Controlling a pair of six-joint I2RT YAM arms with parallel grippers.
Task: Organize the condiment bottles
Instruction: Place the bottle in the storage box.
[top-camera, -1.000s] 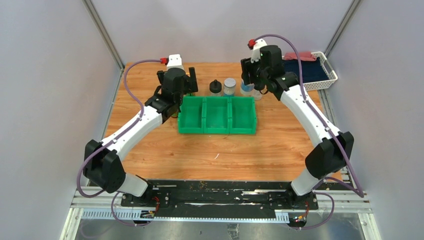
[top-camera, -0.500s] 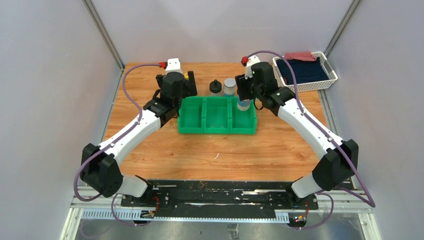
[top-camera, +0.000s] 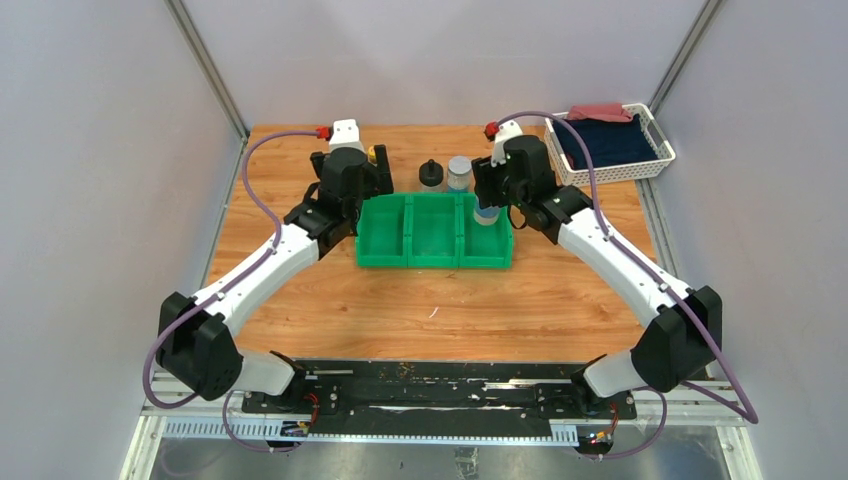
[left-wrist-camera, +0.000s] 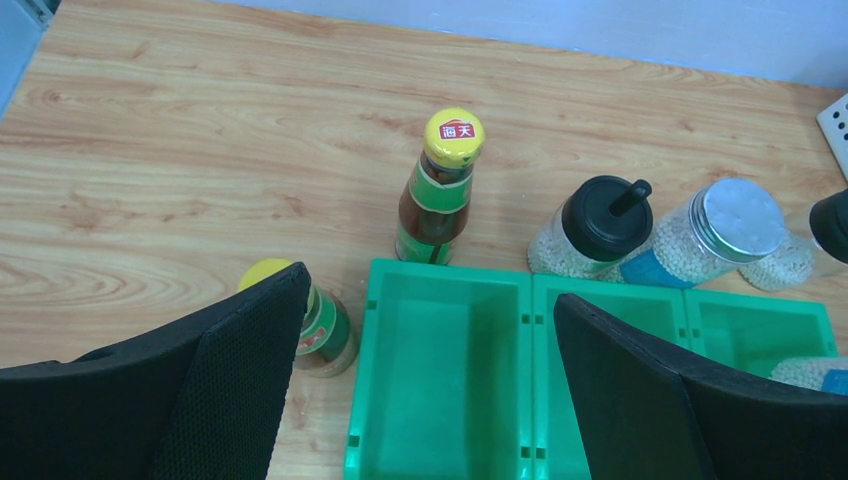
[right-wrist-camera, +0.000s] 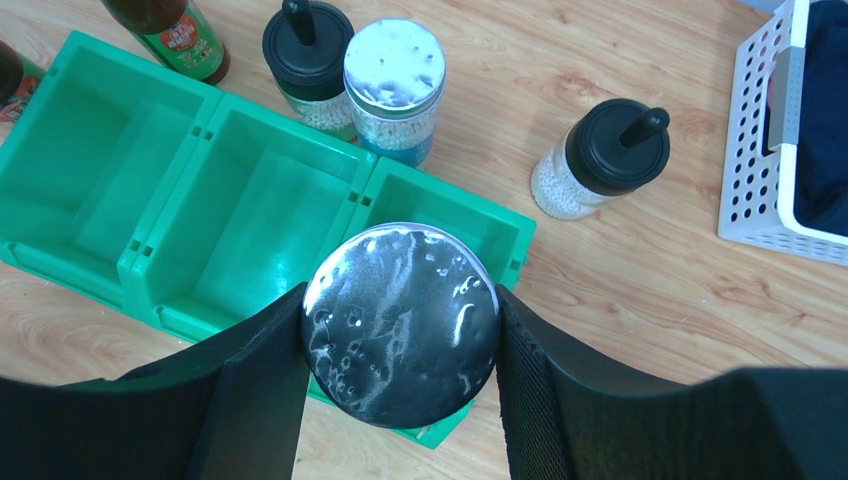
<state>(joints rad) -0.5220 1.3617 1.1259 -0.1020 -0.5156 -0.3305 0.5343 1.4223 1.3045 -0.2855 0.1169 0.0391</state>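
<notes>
While the right gripper (top-camera: 488, 200) has its jaws clamped on either side of a silver-lidded shaker (right-wrist-camera: 400, 325), that shaker hangs over the right-hand compartment of the green bin (right-wrist-camera: 270, 200). Even from the left wrist view I can't tell how low its grainy bottom end is, or if it's touching the floor. I'd call this the placing step for the first bottle. The other two compartments look bare.

Everything else is out on the wooden table (right-wrist-camera: 650, 290). The second shaker (right-wrist-camera: 395, 80) and one black-knob jar (right-wrist-camera: 305, 55) stand close together just behind the bin. The other black-knob jar (right-wrist-camera: 600, 155) sits off to the right, between the bin and a white basket (right-wrist-camera: 760, 150). One yellow-capped brown bottle (left-wrist-camera: 440, 190) stands upright just behind the left compartment, and the other yellow-capped bottle (left-wrist-camera: 315, 325) is right beside the bin's left end, half hidden by a finger.

The left gripper (left-wrist-camera: 430, 295) hovers above that left end with its jaws spread wide, holding nothing.

Next move, as I read it: lower the shaker until it's seated, keep it upright, then let go and lift straight up so the fingers don't tip it over — there's not much room between it and the bin walls. Leaving space for its twin in the same compartment would be smart.
</notes>
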